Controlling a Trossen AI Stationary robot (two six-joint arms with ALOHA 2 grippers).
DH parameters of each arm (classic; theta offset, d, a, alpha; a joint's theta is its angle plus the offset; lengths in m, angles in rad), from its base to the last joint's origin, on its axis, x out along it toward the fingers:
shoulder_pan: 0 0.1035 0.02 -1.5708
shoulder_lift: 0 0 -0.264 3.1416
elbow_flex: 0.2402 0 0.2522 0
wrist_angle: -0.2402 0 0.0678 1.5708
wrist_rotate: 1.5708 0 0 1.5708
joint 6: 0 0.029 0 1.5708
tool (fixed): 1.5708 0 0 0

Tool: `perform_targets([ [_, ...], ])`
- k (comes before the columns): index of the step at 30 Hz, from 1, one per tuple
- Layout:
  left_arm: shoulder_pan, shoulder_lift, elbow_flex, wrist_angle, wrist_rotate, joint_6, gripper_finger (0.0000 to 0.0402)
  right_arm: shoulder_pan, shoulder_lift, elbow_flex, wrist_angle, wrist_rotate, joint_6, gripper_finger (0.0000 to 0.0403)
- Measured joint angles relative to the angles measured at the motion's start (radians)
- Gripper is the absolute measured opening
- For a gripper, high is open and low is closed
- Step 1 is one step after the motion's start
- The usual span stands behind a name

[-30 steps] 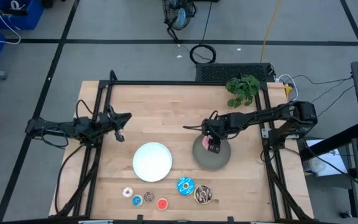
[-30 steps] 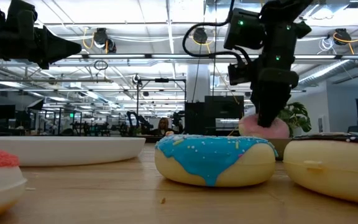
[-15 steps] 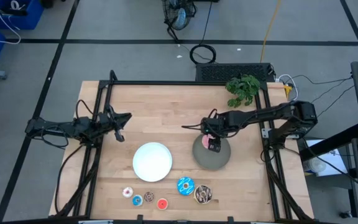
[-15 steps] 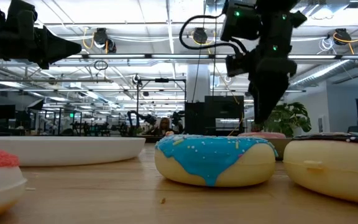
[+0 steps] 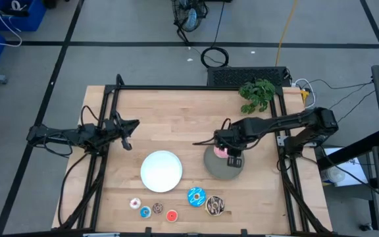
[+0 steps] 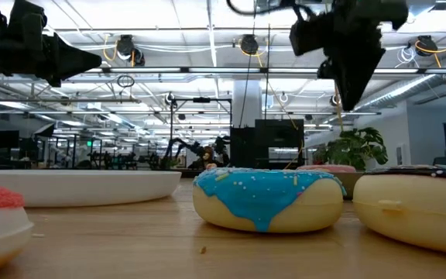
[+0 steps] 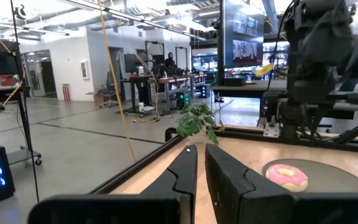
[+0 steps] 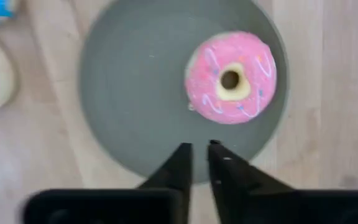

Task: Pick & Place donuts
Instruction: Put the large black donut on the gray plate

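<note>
No legible branding or writing. Pink donut (image 8: 230,78), ring-shaped with pale drizzle, lies on the round matte grey plate (image 8: 135,93) at the plate's 11 to 12 o'clock in the high view. Right hand (image 8: 196,163) hovers above the plate, fingers together, holding nothing. Left hand (image 5: 129,133) waits at the wooden worktop's (image 5: 176,112) 9 o'clock, fingers together.

Bright, even overhead ceiling light (image 6: 130,48); soft shadows, motion-blurred right wrist view, sharp elsewhere.
</note>
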Motion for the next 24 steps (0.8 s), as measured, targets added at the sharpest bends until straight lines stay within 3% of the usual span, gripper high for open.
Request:
perform_targets([
  [12, 0.000, 0.000, 0.000, 0.001, 0.000, 0.012, 0.0037, 0.146, -0.030, 0.003, 0.105, 0.003, 0.117, 0.0002],
  [24, 0.000, 0.000, 0.000, 0.003, 0.000, 0.014, 0.0037, 0.246, -0.023, 0.002, 0.328, -0.019, 0.277, 0.0001],
])
